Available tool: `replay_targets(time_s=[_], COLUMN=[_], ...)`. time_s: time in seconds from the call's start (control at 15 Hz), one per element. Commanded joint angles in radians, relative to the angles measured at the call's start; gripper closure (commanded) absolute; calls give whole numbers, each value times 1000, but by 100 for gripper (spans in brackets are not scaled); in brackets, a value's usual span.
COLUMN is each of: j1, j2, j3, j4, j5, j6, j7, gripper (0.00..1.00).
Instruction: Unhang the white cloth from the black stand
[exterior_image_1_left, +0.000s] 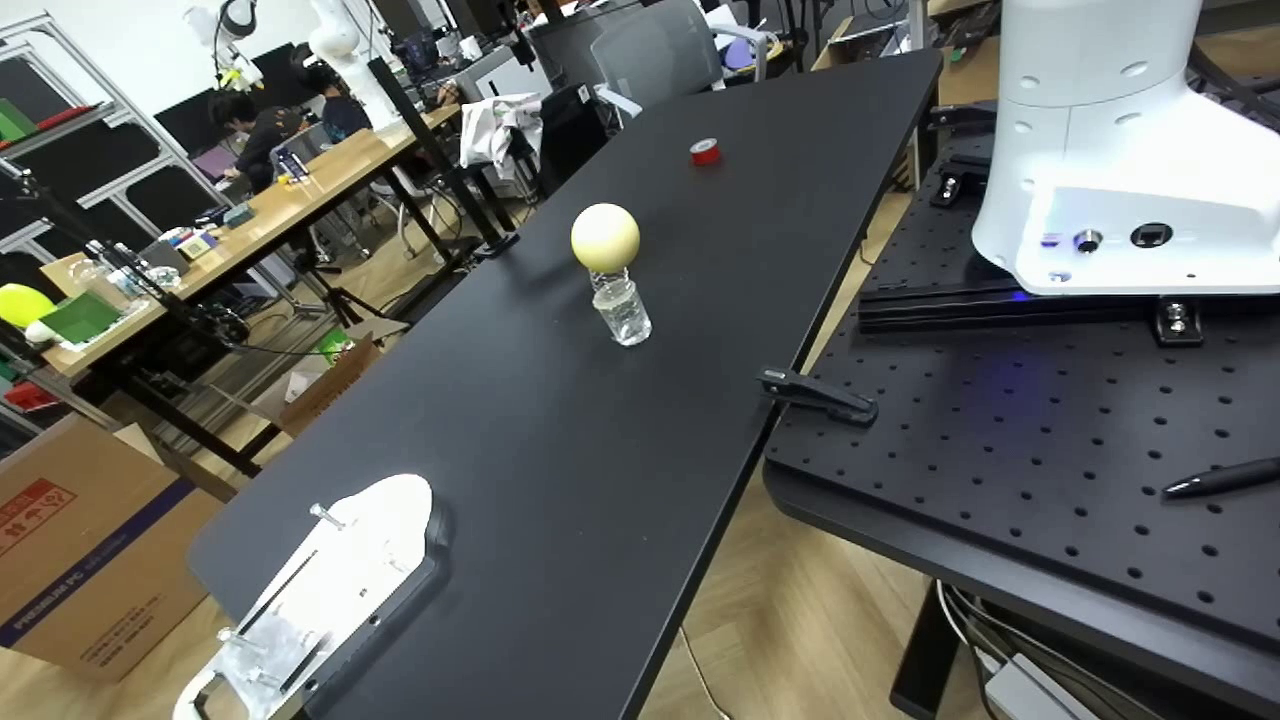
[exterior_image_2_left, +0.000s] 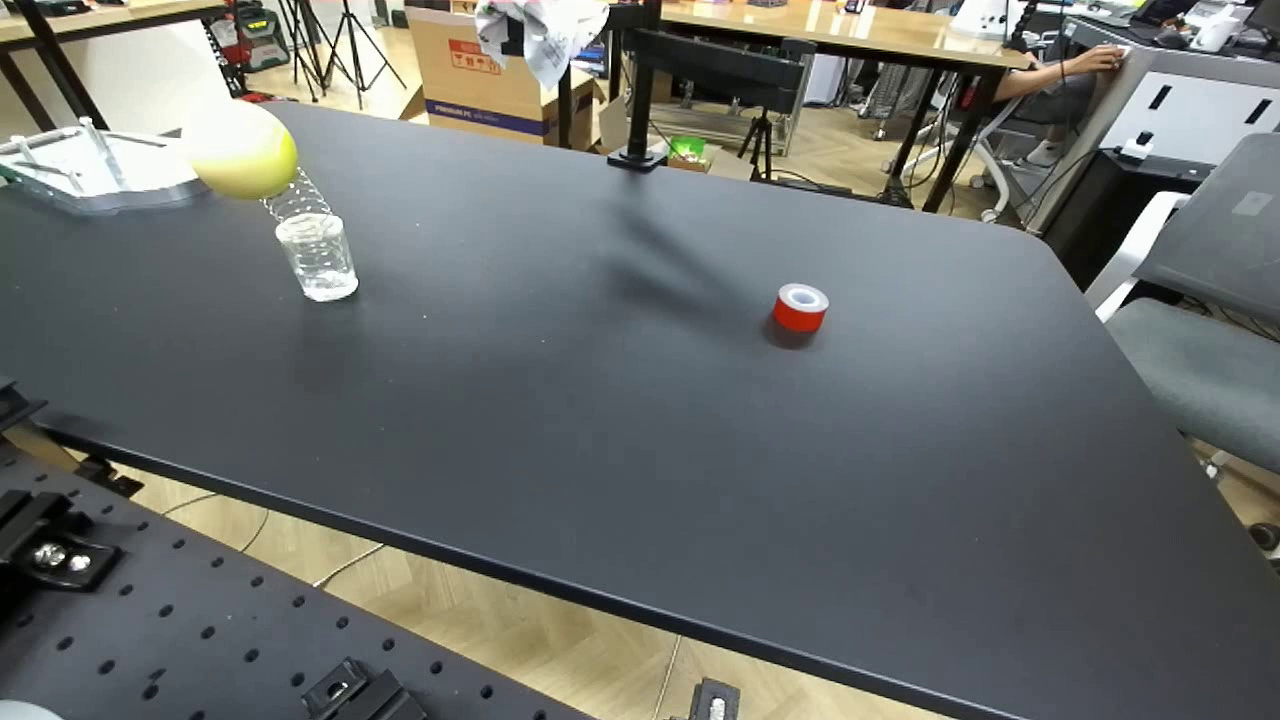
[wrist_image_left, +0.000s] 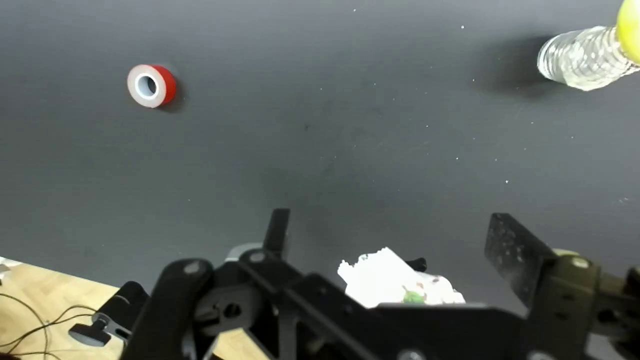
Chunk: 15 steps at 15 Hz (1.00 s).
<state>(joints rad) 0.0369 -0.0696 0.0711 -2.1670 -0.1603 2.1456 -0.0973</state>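
Wrist view: tool spread wide, white cloth hanging on the black stand

The two fingers stand far apart, with nothing gripped. Between them in the wrist view, low in the frame, the cloth shows as a bright patch with a green mark and a few reddish ones; the tool's dark linkage covers its lower part. A gap shows between the cloth and each finger, though how far off in depth it lies cannot be told.

In an exterior view, the cloth hangs in folds from the stand, high in the frame, its top cut off by the picture's edge. The stand's foot sits at the far edge of the worktop.

Both exterior views show a red tape roll lying flat, and well apart from it a clear cup with a ridged clear piece above and a yellow ball on top. A white board with metal pegs lies toward one end.

Across a gap, the white robot base stands on a perforated black plate, which also carries a pen.
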Motion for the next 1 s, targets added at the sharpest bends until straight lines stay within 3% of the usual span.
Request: replay_targets(time_s=[0.0, 0.53, 0.6, 0.67, 0.93], j1=[12, 53, 54, 57, 59], j2=[167, 364, 382, 390, 417], j3=[-3, 20, 18, 18, 18], j4=[197, 436, 455, 467, 509], j5=[1, -11, -10, -11, -11], j6=[-77, -198, -205, -215, -242], j7=[-50, -114, -113, -112, -122], gripper=[0, 0, 25, 27, 55])
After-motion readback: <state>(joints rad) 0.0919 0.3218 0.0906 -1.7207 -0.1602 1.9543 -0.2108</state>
